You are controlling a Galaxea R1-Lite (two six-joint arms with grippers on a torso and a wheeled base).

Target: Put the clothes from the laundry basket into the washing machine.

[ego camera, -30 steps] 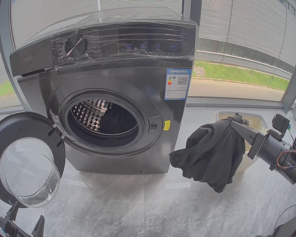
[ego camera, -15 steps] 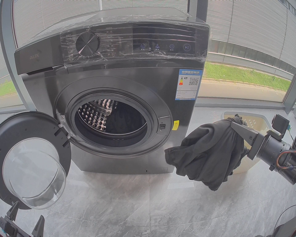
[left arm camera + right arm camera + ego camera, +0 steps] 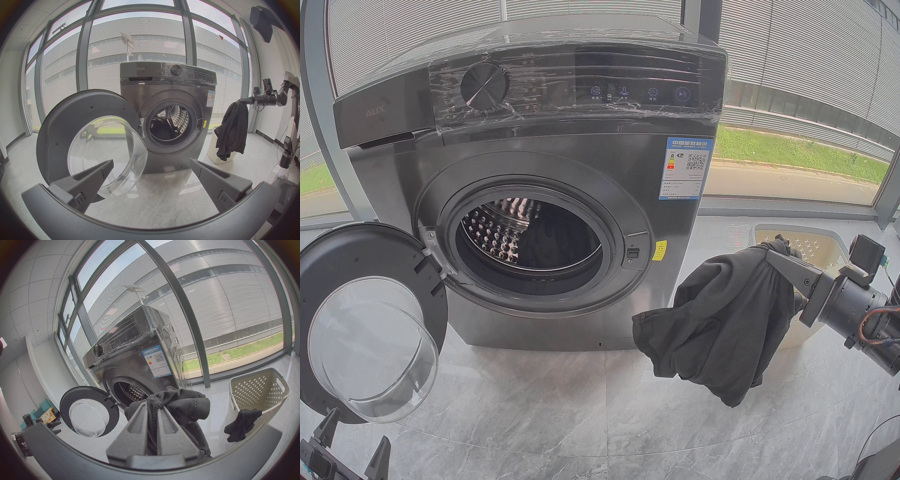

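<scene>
Left gripper (image 3: 355,432) — fingers apart, holding nothing — is hovering low beside the swung-open door (image 3: 369,250). The washing machine (image 3: 550,150) is standing with its drum (image 3: 487,231) exposed. Right gripper (image 3: 775,255), clamped on a dark garment (image 3: 725,319), is suspending it beside the machine, before the laundry basket (image 3: 825,240).

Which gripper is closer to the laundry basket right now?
Right. The right gripper holds a dark garment by the laundry basket; the left gripper sits low by the open door, far off.
</scene>
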